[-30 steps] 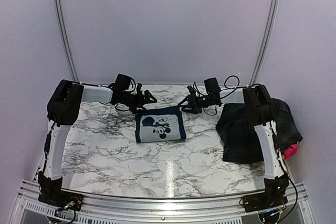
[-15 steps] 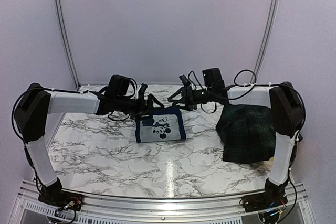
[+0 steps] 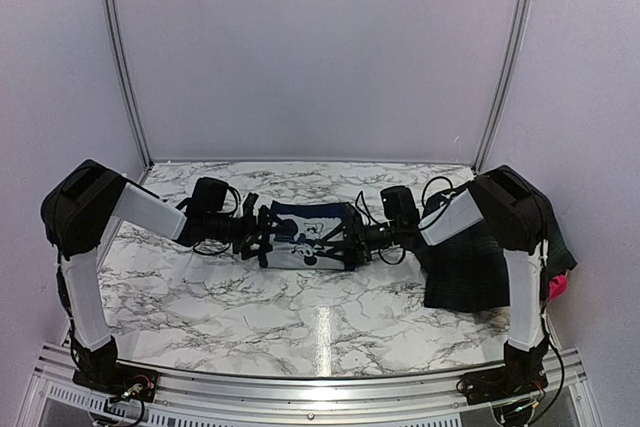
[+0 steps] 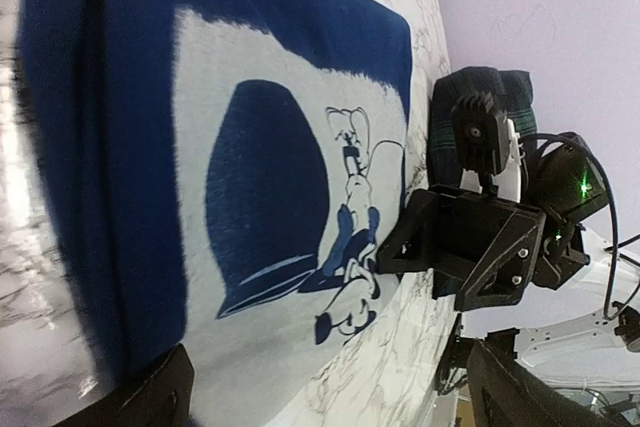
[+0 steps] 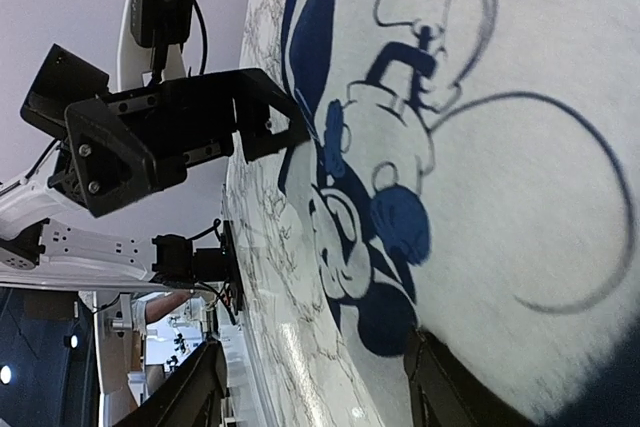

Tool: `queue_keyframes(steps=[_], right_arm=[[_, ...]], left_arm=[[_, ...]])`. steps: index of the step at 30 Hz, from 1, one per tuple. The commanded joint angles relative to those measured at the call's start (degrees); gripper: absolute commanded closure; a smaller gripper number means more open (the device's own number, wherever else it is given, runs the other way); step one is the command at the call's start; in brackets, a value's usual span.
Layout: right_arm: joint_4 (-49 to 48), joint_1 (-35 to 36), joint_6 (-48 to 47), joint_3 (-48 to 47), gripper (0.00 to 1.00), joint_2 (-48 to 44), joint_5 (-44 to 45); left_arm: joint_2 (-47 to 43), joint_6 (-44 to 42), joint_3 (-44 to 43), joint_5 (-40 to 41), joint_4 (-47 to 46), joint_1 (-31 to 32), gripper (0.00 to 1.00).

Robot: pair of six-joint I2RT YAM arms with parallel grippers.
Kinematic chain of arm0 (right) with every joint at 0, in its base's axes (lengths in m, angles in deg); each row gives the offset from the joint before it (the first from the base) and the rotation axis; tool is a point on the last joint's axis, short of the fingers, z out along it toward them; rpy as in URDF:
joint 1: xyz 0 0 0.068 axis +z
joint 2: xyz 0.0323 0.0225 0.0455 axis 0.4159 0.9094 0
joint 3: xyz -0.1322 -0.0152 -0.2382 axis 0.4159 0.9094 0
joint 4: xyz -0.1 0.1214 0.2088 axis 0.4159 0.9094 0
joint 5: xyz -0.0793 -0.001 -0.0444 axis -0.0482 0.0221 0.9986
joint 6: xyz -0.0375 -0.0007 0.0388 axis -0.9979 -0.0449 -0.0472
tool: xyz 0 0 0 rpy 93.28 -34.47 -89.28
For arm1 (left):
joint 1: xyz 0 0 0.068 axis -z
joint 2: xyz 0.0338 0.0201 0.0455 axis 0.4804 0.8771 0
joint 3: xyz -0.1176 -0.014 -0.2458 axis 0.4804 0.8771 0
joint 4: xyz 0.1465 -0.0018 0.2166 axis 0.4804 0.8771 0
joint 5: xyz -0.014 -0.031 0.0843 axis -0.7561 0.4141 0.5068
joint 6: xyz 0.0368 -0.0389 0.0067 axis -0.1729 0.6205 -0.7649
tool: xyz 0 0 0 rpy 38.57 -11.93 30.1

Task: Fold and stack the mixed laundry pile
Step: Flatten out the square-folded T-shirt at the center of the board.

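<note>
"Two things I need from you: positions and grip."

"From overhead I saw the left gripper [image 3: 265, 242] at the left edge of the folded navy-blue cloth [image 3: 305, 247] and the right gripper [image 3: 343, 243] at its right edge. Both were low over the marble desk [image 3: 230, 307] and pointed at each other across the fabric."

"Clenched on it?"

"No. On my left wrist feed the fingers [image 4: 150, 397] stood spread wide, released, with the cloth flat ahead of them and its cartoon print [image 4: 350, 207] facing up. My right wrist feed gave the same: fingers [image 5: 200, 392] apart, nothing pinched, mostly bare marble in the gap and the cloth's edge by one finger. I could not tell whether either gripper touched the fabric."

"Where did the cloth lie?"

"Mid-desk, somewhat nearer the far edge than the near one."

"And the other laundry?"

"The green-and-navy plaid garment [image 3: 465, 272] lay bunched by the desk's right edge, apart from the navy cloth and partly behind the right arm [image 3: 520, 287]. A small pink piece [image 3: 556, 287] showed at that same edge, just beyond the plaid."
</note>
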Motion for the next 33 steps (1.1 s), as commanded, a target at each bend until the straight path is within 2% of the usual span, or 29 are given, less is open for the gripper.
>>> queue_keyframes(steps=[1,4,7,9,11,14,17,22,26,33], right_arm=[[5.6,-2.8,0.3,4.6,0.38,-5.1,1.8],[11.2,-3.2,-2.4,3.7,0.38,-11.5,1.7],[19.3,-4.5,-6.6,3.4,0.38,-16.2,4.1],[21.7,-5.7,-7.8,4.3,0.38,-17.8,4.8],[24.0,-6.3,-8.6,4.6,0.39,-18.5,5.7],[26.4,-6.3,-9.5,4.4,0.39,-19.0,7.4],[29.2,-6.4,-9.8,4.2,0.39,-19.2,9.3],[31.9,-6.5,-9.5,5.1,0.39,-19.8,10.5],[34.5,-6.6,-9.5,5.2,0.40,-19.8,11.4],[37.9,-6.9,-10.3,4.5,0.39,-19.2,12.5]], left_arm=[[-7.2,-9.0,3.8,8.6,8.1,-2.4,0.01],[-13.4,-23.4,-1.0,19.6,21.9,1.1,0.01],[-15.5,-36.7,-6.5,30.6,30.1,7.3,0.01],[-14.7,-44.6,-8.8,35.7,31.5,11.1,0.01],[-13.3,-51.5,-9.9,36.4,31.4,13.8,0.02],[-10.3,-60.2,-11.6,37.6,31.1,17.3,0.14],[-6.7,-64.9,-14.5,37.8,30.9,20.2,0.28],[-1.7,-70.6,-16.4,39.5,28.5,24.1,0.37],[2.0,-74.2,-18.6,40.5,26.4,25.8,0.41],[9.8,-79.4,-22.7,47.8,22.5,28.0,0.44]])
